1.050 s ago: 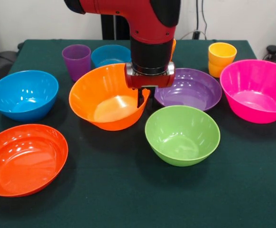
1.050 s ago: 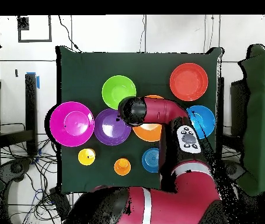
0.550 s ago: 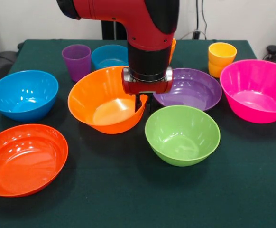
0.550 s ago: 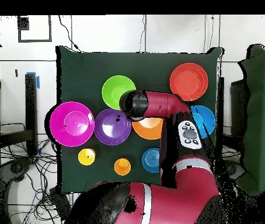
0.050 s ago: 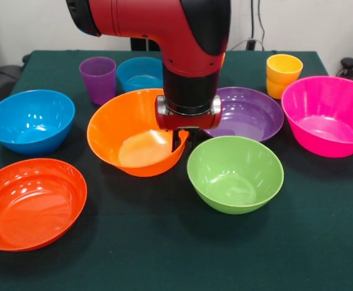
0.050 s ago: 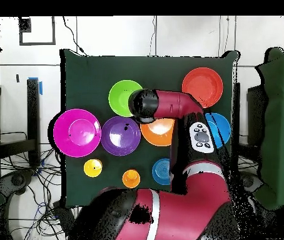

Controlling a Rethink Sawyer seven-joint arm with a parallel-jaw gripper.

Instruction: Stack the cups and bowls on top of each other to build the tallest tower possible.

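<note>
My gripper (image 5: 178, 140) is shut on the right rim of the large orange bowl (image 5: 131, 136), which tilts slightly between the other bowls. Close by on the right are the green bowl (image 5: 235, 174) and the purple bowl (image 5: 249, 114). The large pink bowl (image 5: 328, 115) stands at the far right and holds nothing. On the left are a blue bowl (image 5: 30, 120) and a shallow red-orange bowl (image 5: 31, 203). At the back stand a purple cup (image 5: 98, 77), a small blue bowl (image 5: 139, 71) and a yellow cup (image 5: 283, 74). From above, an orange cup (image 6: 131, 179) shows beside the yellow cup (image 6: 92, 167).
All the pieces stand on a dark green cloth (image 5: 164, 254) over the table. In the overhead view the arm (image 6: 169, 109) reaches across the orange bowl (image 6: 159, 131) and partly hides the blue bowl (image 6: 222, 125). Cables lie on the floor to the left of the table.
The gripper has moved towards the green bowl and the front of the table, carrying the orange bowl a short way with it. The green bowl has shifted slightly to the right and forward; the other bowls and cups stay put.
</note>
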